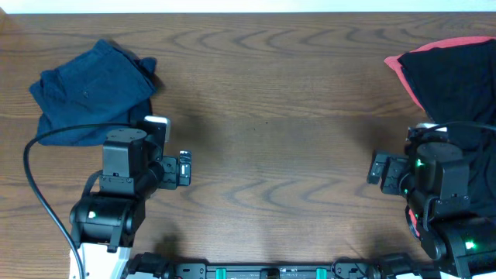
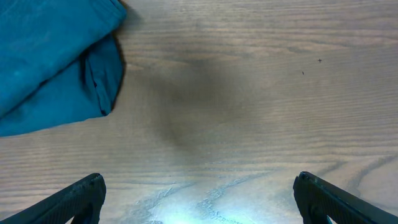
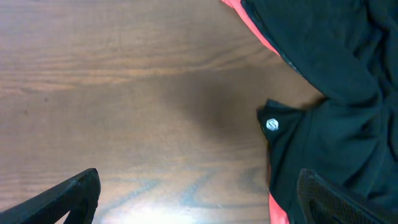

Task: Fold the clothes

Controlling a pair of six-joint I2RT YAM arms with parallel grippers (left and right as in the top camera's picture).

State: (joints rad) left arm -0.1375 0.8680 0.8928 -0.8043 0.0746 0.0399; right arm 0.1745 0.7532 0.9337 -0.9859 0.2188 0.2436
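Trouble, as we judge it, lies mostly in the first grab. The left gripper (image 2: pixel 198 202) stands with its jaws wide apart over bare table (image 1: pixel 271 116), holding nothing. The right gripper (image 3: pixel 198 199) is spread just as wide and is also empty.

The navy shorts (image 1: pixel 91 91) lie bunched at the far left corner, near the left arm. A pinch there could catch several layers at once and drag the whole bundle instead of one edge. A cable (image 1: pixel 35 167) curves by their near edge and could snag the cloth if the arm swings.

The black garment (image 1: pixel 457 74), with its coral trim (image 3: pixel 245 15) and a small round logo (image 3: pixel 272 124), lies heaped at the far right. It runs out of the overhead frame and reaches close against the right arm. Pulled carelessly, it could slip off the table or tangle with the arm.

We count one navy piece and one black heap. We cannot tell whether that heap is a single garment, because its folds hide the seams. There are two arms and two grippers.
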